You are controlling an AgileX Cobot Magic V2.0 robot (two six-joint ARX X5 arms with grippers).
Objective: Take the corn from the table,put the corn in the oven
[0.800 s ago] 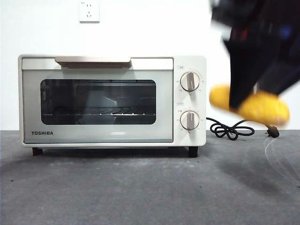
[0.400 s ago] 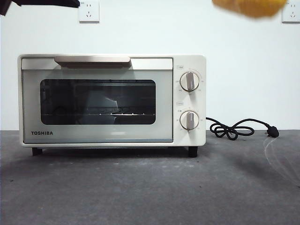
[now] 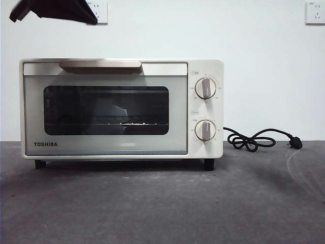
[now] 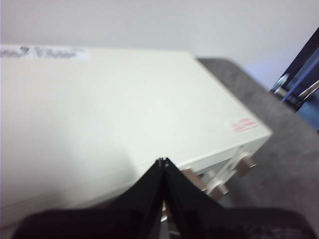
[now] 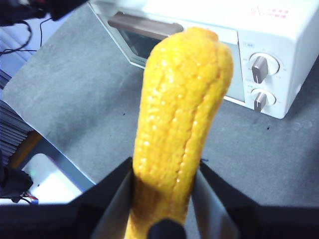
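The corn (image 5: pixel 182 114), a bumpy yellow cob, is held high over the table (image 5: pixel 84 84) with my right gripper (image 5: pixel 164 168) shut on its lower end. It is out of the front view. The cream Toshiba oven (image 3: pixel 122 109) stands on the table with its glass door closed and its beige handle (image 3: pixel 100 64) at the top. In the right wrist view the oven (image 5: pixel 279 55) lies below and beyond the cob. My left gripper (image 4: pixel 163 161) hovers shut and empty above the oven's flat top (image 4: pixel 99 109). It shows as a black tip (image 3: pixel 53 10) in the front view's upper left corner.
The oven's black cord and plug (image 3: pixel 259 138) lie coiled on the table to its right. Two knobs (image 3: pixel 205 88) sit on the oven's right panel. Wall sockets (image 3: pixel 315 12) are on the white wall behind. The table edge and floor clutter (image 5: pixel 30 179) show in the right wrist view.
The right arm rose with the corn, leaving the front view through the top. The left gripper's black tip has come lower at the upper left.
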